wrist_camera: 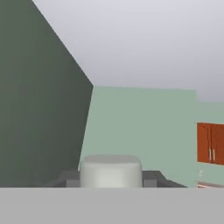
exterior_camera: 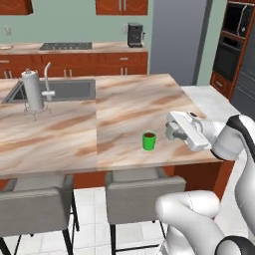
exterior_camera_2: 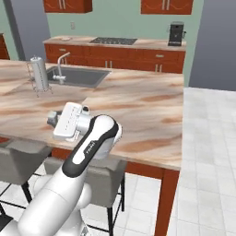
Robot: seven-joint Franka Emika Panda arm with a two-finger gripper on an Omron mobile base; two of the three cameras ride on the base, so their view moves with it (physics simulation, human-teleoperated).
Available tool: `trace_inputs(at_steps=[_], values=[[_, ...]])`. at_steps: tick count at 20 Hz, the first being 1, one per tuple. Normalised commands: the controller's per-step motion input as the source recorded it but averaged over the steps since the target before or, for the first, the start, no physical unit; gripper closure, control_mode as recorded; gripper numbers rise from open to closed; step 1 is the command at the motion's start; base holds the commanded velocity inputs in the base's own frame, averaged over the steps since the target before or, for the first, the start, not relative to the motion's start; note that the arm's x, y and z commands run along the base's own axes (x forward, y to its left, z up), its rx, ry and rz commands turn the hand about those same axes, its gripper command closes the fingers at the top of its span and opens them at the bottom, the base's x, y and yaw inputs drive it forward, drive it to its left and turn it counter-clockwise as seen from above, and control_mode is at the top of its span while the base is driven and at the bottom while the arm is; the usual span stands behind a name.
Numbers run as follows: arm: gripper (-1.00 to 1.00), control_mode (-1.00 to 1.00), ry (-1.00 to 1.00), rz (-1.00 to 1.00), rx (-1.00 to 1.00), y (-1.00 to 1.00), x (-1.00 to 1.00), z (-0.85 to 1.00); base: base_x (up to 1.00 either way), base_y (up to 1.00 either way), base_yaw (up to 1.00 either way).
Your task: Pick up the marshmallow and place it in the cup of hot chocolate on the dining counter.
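The arm reaches out level over the near edge of the table (exterior_camera: 119, 114), a broad island with a beige and brown marbled stone top. Its gripper (exterior_camera: 172, 132) sits just right of the cup of hot chocolate (exterior_camera: 149, 141), a small bright green cup with dark liquid showing at the rim, standing upright near the front edge of the table. From the left side the hand looks turned sideways toward the cup, close to it but apart; I cannot tell whether it is above the cup's rim or level with it.

From the right side the gripper (exterior_camera_2: 51, 119) pokes out left of the white hand body, and the cup is hidden behind the arm.

In the hand view a greyish-white, soft-edged block, the marshmallow (wrist_camera: 111, 171), sits between the 2 dark fingers (wrist_camera: 151, 179), which press in against its left and right sides. So the fingers are closed partway around the marshmallow, held apart by its width. Behind it that camera looks up at green walls and a pale ceiling, with a reddish-brown wall cabinet (wrist_camera: 211, 142) at the right.

Further back on the table a silver canister (exterior_camera: 33, 91) on thin legs stands beside the sink (exterior_camera: 64, 90).
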Motion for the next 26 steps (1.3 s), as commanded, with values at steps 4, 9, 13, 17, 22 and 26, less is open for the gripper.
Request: trace_inputs(at_steps=[4, 9, 13, 17, 22, 26], values=[[1.0, 1.0, 0.0, 0.0, 0.0, 0.0, 0.0, 0.0, 0.53, 0.13, -0.22], [1.0, 1.0, 0.0, 0.0, 0.0, 0.0, 0.0, 0.0, 0.98, -0.02, -0.03], [1.0, 1.0, 0.0, 0.0, 0.0, 0.0, 0.0, 0.0, 0.83, -0.06, -0.05], [1.0, 1.0, 0.0, 0.0, 0.0, 0.0, 0.0, 0.0, 0.72, -0.01, -0.12], [1.0, -1.0, 0.01, -0.12, 0.0, -0.09, 0.58, -0.15, 0.14, -0.02, -0.02], [1.0, -1.0, 0.03, -0.19, -0.04, -0.26, 0.65, -0.38, 0.0, 0.0, 0.0]])
